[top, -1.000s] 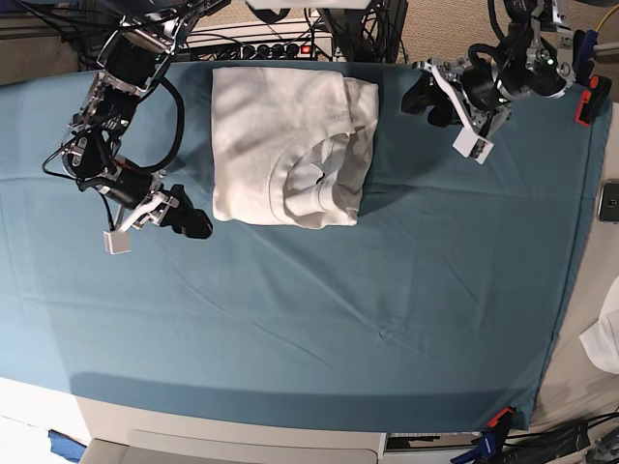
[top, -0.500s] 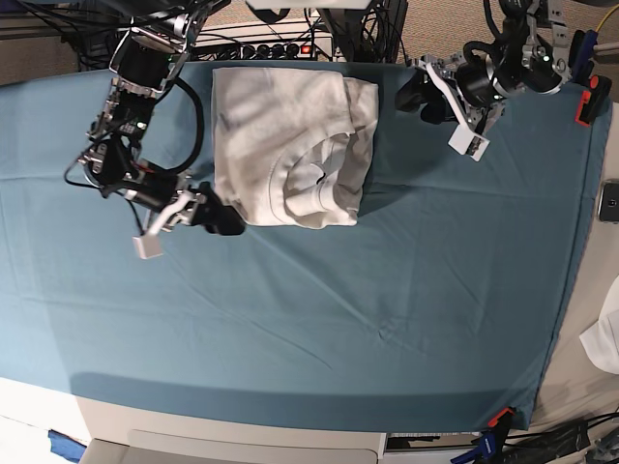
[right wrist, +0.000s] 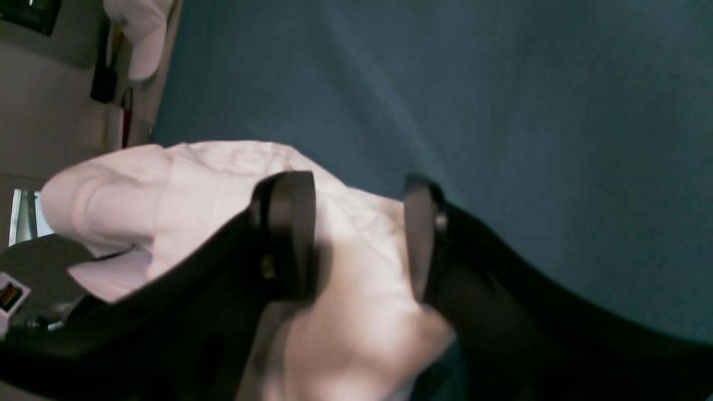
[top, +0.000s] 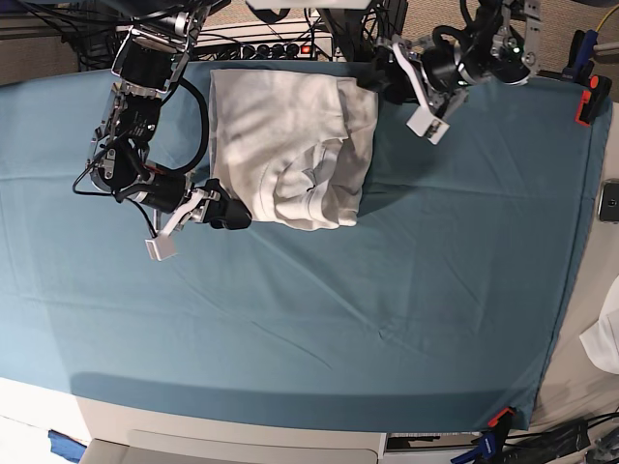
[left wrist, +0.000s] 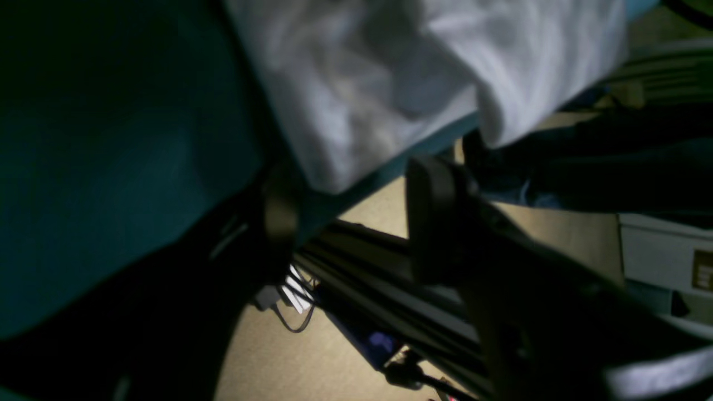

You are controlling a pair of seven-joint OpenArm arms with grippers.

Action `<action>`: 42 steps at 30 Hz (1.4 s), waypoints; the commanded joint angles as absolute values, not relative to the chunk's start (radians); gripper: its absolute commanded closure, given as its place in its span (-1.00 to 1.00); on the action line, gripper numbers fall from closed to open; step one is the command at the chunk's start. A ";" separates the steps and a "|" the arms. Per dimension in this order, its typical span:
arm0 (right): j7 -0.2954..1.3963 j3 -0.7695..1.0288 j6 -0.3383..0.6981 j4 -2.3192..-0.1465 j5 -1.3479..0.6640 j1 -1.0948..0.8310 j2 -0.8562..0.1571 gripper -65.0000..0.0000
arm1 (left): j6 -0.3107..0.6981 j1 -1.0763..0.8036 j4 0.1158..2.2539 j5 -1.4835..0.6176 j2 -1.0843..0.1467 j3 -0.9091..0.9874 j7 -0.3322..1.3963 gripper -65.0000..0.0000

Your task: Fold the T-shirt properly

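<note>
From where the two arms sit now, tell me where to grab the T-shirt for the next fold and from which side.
Take the T-shirt at its two corners nearest the pincers, probably. The right pincer is open at the near corner on the base view's left; come in flat from that side. The left pincer is open at the far corner by the table cloth edge. The layers there lie stacked, so pinch all of them.

Black arms, looping black cables, white-tagged pincers.

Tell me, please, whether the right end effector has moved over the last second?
Yes. The right end effector has travelled toward the T-shirt, now at its near left corner.
</note>
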State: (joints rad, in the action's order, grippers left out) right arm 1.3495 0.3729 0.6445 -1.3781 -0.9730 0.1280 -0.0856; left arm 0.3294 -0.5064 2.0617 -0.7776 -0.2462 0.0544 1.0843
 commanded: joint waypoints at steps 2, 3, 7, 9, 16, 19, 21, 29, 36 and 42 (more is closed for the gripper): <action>1.331 0.375 0.666 -1.394 -0.989 0.147 -0.097 0.18 | 0.334 -0.510 2.079 -0.783 -0.249 0.048 1.073 0.02; 1.329 0.375 0.667 -1.394 -0.989 0.147 -0.097 0.18 | 0.334 -0.510 2.079 -0.781 -0.247 0.048 1.072 0.02; 1.252 0.375 0.673 -1.394 -0.880 0.147 -0.097 0.18 | 0.333 -0.510 2.079 -0.776 -0.246 0.048 1.064 0.02; 1.223 0.375 0.673 -1.394 -0.834 0.147 -0.097 0.18 | 0.334 -0.510 2.079 -0.759 -0.246 0.048 1.054 0.02; 1.227 0.375 0.673 -1.394 -0.834 0.147 -0.097 0.18 | 0.333 -0.510 2.079 -0.729 -0.246 0.048 1.045 0.02; 1.223 0.375 0.677 -1.394 -0.832 0.151 -0.102 0.18 | 0.333 -0.510 2.079 -0.729 -0.246 0.048 1.045 0.02; 1.214 0.375 0.685 -1.394 -0.824 0.157 -0.117 0.18 | 0.333 -0.510 2.079 -0.725 -0.246 0.048 1.045 0.02; 1.243 0.374 0.676 -1.394 -0.810 0.166 -0.154 0.18 | 0.333 -0.509 2.079 -0.717 -0.246 0.048 1.037 0.02; 1.293 0.374 0.677 -1.394 -0.945 0.165 -0.147 0.18 | 0.333 -0.510 2.079 -0.717 -0.246 0.048 1.031 0.02; 1.299 0.369 0.677 -1.394 -0.945 0.142 -0.133 0.18 | 0.334 -0.509 2.079 -0.717 -0.246 0.048 1.027 0.02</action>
